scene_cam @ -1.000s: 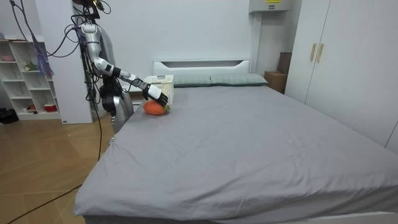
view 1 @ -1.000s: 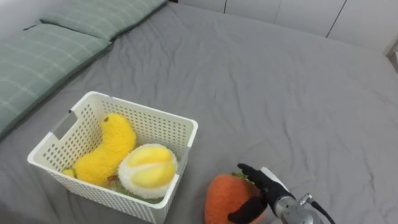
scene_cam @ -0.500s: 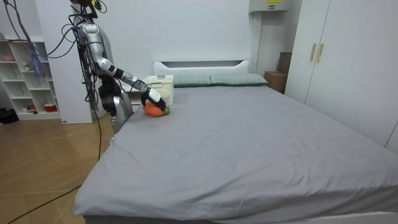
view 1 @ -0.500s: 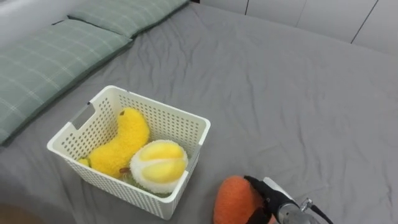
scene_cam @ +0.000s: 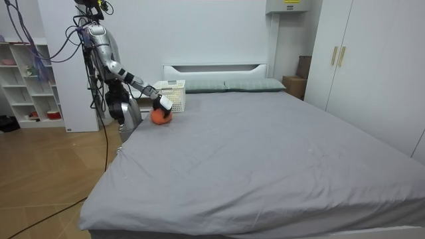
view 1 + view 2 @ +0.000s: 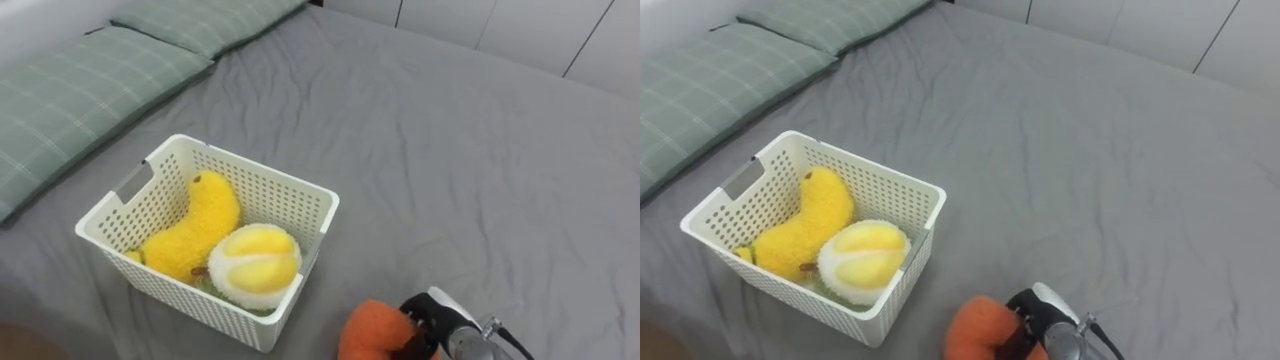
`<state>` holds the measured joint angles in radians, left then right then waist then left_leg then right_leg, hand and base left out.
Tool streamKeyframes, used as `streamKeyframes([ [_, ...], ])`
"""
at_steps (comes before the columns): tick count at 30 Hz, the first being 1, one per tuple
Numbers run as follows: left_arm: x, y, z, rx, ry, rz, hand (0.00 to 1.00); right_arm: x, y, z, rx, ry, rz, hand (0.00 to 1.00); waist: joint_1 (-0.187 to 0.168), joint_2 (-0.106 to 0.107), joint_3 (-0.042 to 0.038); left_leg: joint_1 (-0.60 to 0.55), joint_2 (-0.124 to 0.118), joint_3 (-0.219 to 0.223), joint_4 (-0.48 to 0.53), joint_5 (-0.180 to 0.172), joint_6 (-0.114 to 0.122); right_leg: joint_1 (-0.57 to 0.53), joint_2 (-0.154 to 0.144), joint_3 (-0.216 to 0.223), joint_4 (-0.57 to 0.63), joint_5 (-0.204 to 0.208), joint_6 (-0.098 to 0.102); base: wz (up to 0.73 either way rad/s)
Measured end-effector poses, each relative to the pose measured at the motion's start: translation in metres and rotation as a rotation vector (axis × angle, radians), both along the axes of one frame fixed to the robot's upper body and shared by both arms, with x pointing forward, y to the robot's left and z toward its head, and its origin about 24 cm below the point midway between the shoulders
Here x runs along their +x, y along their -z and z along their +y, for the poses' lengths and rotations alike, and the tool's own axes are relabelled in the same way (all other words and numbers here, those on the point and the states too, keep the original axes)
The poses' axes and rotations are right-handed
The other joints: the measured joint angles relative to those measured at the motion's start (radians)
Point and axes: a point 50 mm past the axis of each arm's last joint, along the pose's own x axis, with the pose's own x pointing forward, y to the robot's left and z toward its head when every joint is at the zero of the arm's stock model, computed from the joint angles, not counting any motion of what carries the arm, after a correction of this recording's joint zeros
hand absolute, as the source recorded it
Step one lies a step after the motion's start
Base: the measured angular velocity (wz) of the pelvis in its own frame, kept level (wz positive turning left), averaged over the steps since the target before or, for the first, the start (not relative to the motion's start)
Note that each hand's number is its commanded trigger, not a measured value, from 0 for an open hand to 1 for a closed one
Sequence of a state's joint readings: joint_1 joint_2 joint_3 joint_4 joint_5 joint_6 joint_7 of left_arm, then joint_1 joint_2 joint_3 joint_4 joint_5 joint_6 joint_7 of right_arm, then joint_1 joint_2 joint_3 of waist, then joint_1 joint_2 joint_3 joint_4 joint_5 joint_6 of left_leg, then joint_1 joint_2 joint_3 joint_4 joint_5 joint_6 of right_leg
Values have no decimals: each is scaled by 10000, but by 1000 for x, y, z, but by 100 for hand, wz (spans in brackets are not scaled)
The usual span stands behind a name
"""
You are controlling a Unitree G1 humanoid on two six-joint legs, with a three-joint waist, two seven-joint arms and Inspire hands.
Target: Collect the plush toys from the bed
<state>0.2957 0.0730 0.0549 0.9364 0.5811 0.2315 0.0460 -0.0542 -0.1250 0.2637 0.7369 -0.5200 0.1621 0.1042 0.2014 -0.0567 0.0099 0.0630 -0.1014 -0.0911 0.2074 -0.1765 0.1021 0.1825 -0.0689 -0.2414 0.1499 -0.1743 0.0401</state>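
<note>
The orange toy (image 6: 372, 328) lies on the grey bed (image 6: 470, 170) at the bottom edge of the eye views, right of centre and just right of the basket (image 6: 262, 172) but not touching it. It is a soft, fuzzy lump. The frame's edge cuts it off, so its long axis and the way it points cannot be told there. The right hand (image 6: 432, 320) comes in from the lower right, and its dark fingers (image 6: 412, 312) are curled over the toy's right side, closing on it.

The room view shows what the eye views crop away. The toy (image 5: 159, 117) is a rounded blob resting on the sheet near the bed's edge at the room view's left, with the hand (image 5: 161, 106) on top of it. The robot stands at the bedside, arm stretched out, with a white shelf (image 5: 30, 79) behind it and a wardrobe (image 5: 362, 60) at the far right.

The basket is white plastic, rectangular, with perforated walls and a slot handle in its left end. Inside it a curved yellow toy (image 6: 195, 225) (banana-shaped, nubbly plush) runs from the lower left corner up toward the far wall. A round toy (image 6: 258, 262), pale with a yellow middle, sits against the near right wall and touches the yellow one. Green checked pillows (image 6: 70, 95) fill the upper left of the frame.
</note>
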Motion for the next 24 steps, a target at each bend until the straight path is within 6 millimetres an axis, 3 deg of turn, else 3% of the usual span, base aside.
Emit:
streamKeyframes([
  [10,2,0,-1,-309,31,-25,0,1,-1,0,308,135,-28,100,-19,4,3,8,-2,1,34,0,0,20,-10,-19,3,2,-3,0],
  [15,6,-1,4,-265,67,-124,0,13,-10,-9,813,994,-562,100,-133,-32,-5,17,-5,1,54,1,2,51,-17,-54,1,2,-3,0],
  [19,6,-2,9,-243,-37,-117,0,40,-47,-22,912,1091,-2485,100,-344,2,17,29,4,75,67,1,4,33,-4,115,6,2,-3,-4],
  [24,10,-4,15,-204,-85,-330,0,61,-87,-39,810,1643,-4661,100,-447,-3,16,108,24,189,41,-2,9,55,9,220,5,2,-4,-9],
])
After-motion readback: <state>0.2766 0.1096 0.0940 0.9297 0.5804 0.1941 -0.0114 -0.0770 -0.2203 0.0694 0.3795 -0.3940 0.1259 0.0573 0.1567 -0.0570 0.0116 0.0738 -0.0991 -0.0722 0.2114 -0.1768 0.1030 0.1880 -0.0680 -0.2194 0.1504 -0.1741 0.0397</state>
